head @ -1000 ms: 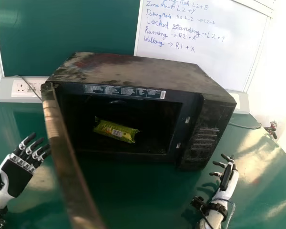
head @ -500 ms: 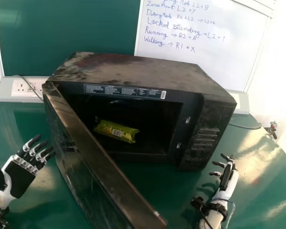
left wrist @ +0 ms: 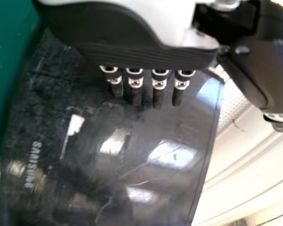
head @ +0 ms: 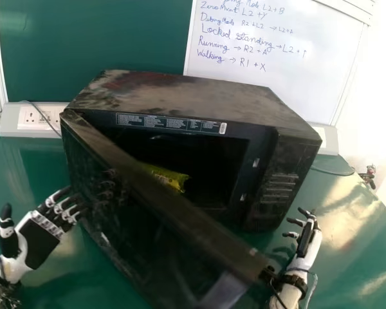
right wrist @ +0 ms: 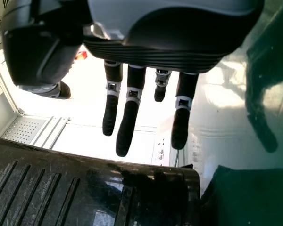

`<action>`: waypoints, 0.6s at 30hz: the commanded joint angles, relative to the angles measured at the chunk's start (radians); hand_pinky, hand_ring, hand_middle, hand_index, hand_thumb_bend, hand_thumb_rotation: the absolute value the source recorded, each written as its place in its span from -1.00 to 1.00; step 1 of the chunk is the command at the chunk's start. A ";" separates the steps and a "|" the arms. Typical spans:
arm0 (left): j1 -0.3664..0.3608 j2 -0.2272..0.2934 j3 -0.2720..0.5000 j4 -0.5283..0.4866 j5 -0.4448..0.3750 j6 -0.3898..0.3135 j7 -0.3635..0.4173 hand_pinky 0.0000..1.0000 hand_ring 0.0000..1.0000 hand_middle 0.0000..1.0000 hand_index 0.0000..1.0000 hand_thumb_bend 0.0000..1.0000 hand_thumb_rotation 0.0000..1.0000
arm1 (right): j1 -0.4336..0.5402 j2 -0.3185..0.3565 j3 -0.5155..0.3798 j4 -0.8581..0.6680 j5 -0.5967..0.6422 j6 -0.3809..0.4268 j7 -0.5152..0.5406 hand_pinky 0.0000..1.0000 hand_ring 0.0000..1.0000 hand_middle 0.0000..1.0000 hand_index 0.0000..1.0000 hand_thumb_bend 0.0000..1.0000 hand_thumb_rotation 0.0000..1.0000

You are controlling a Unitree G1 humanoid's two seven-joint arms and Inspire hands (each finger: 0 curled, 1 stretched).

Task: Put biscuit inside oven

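Note:
The black oven (head: 193, 96) stands on the table with its door (head: 161, 212) partly swung out toward me. Inside the cavity lies the green biscuit packet (head: 174, 179), its left part hidden behind the door. My left hand (head: 42, 235) is open at the door's outer face, its fingertips at or very near the surface. In the left wrist view, straight fingers of the left hand (left wrist: 159, 87) are over the glossy door (left wrist: 132, 165). My right hand (head: 305, 238), open and empty, is right of the oven; in the right wrist view the right hand (right wrist: 129, 108) has straight fingers beside the oven (right wrist: 85, 188).
A socket strip (head: 35, 120) with a cable lies behind the oven at the left. The whiteboard (head: 276, 58) stands behind it. The green table (head: 354, 206) extends to the right, and the door's free edge comes close to my right wrist.
The door has swung from wide out to a narrower angle, its free edge going right and now covering part of the packet. My left hand has moved right with it. The right hand has stayed still.

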 commanded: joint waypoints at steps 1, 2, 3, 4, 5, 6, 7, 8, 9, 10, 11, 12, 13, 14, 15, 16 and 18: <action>0.012 -0.016 -0.025 -0.021 0.022 -0.004 0.017 -0.93 -0.51 -0.25 -0.07 -1.00 -1.00 | 0.023 0.016 0.001 0.014 0.000 -0.006 0.006 -0.47 -0.39 -0.21 0.26 0.20 -0.15; 0.016 -0.017 -0.032 -0.035 0.035 -0.012 0.032 -0.93 -0.51 -0.23 -0.04 -1.00 -1.00 | 0.022 0.016 0.000 0.016 0.000 -0.007 0.007 -0.47 -0.39 -0.21 0.26 0.20 -0.15; 0.022 -0.019 -0.039 -0.050 0.053 -0.024 0.052 -0.94 -0.51 -0.20 -0.02 -1.00 -1.00 | 0.021 0.016 0.000 0.017 -0.001 -0.006 0.005 -0.47 -0.39 -0.21 0.25 0.21 -0.15; 0.024 -0.021 -0.047 -0.059 0.064 -0.031 0.062 -0.94 -0.52 -0.17 -0.01 -1.00 -1.00 | 0.021 0.016 0.001 0.015 -0.004 -0.003 0.003 -0.47 -0.39 -0.21 0.25 0.22 -0.14; 0.025 -0.023 -0.055 -0.065 0.070 -0.034 0.068 -0.96 -0.53 -0.16 -0.01 -1.00 -1.00 | 0.021 0.017 0.001 0.014 -0.005 -0.001 0.002 -0.47 -0.38 -0.21 0.25 0.22 -0.14; 0.025 -0.027 -0.063 -0.069 0.073 -0.035 0.071 -0.96 -0.54 -0.15 -0.01 -1.00 -1.00 | 0.020 0.017 0.001 0.013 -0.004 -0.001 0.003 -0.47 -0.38 -0.21 0.25 0.22 -0.14; 0.021 -0.033 -0.070 -0.070 0.073 -0.037 0.068 -0.95 -0.52 -0.16 -0.03 -1.00 -1.00 | 0.021 0.018 0.001 0.013 -0.004 -0.003 0.004 -0.47 -0.38 -0.21 0.24 0.21 -0.16; 0.016 -0.038 -0.078 -0.067 0.071 -0.039 0.060 -0.94 -0.50 -0.17 -0.05 -1.00 -1.00 | 0.021 0.018 0.002 0.013 -0.004 -0.004 0.003 -0.47 -0.38 -0.21 0.24 0.21 -0.17; 0.011 -0.041 -0.085 -0.064 0.070 -0.041 0.054 -0.93 -0.49 -0.18 -0.07 -1.00 -1.00 | 0.021 0.017 0.002 0.014 -0.006 -0.005 0.002 -0.47 -0.38 -0.21 0.24 0.21 -0.17; 0.007 -0.042 -0.091 -0.062 0.071 -0.046 0.050 -0.92 -0.47 -0.17 -0.08 -1.00 -1.00 | 0.021 0.017 0.002 0.014 -0.008 -0.005 0.000 -0.47 -0.38 -0.21 0.24 0.21 -0.16; 0.002 -0.043 -0.096 -0.059 0.073 -0.052 0.045 -0.91 -0.47 -0.17 -0.09 -1.00 -1.00 | 0.021 0.017 0.002 0.014 -0.008 -0.003 0.000 -0.47 -0.38 -0.21 0.25 0.21 -0.15; -0.003 -0.045 -0.099 -0.056 0.076 -0.062 0.040 -0.91 -0.47 -0.17 -0.10 -1.00 -1.00 | 0.021 0.017 0.002 0.014 -0.006 -0.001 0.001 -0.47 -0.39 -0.21 0.25 0.21 -0.15; -0.006 -0.045 -0.103 -0.058 0.078 -0.068 0.039 -0.90 -0.47 -0.17 -0.11 -1.00 -1.00 | 0.021 0.017 0.001 0.014 -0.005 0.001 0.002 -0.47 -0.38 -0.21 0.26 0.22 -0.14; -0.006 -0.042 -0.108 -0.063 0.079 -0.065 0.038 -0.90 -0.47 -0.17 -0.12 -1.00 -1.00 | 0.021 0.017 0.001 0.013 -0.004 0.003 0.003 -0.47 -0.38 -0.20 0.27 0.22 -0.13; -0.009 -0.039 -0.112 -0.062 0.078 -0.068 0.034 -0.91 -0.48 -0.16 -0.12 -1.00 -1.00 | 0.022 0.017 0.001 0.013 -0.004 0.002 0.002 -0.47 -0.38 -0.20 0.27 0.22 -0.12; -0.012 -0.037 -0.115 -0.059 0.079 -0.073 0.030 -0.90 -0.48 -0.15 -0.11 -1.00 -1.00 | 0.022 0.017 0.002 0.012 -0.005 0.001 0.001 -0.47 -0.38 -0.20 0.27 0.22 -0.12; -0.017 -0.033 -0.121 -0.058 0.083 -0.068 0.035 -0.90 -0.49 -0.15 -0.09 -1.00 -1.00 | 0.023 0.017 0.003 0.012 -0.008 -0.001 0.000 -0.47 -0.39 -0.20 0.27 0.22 -0.14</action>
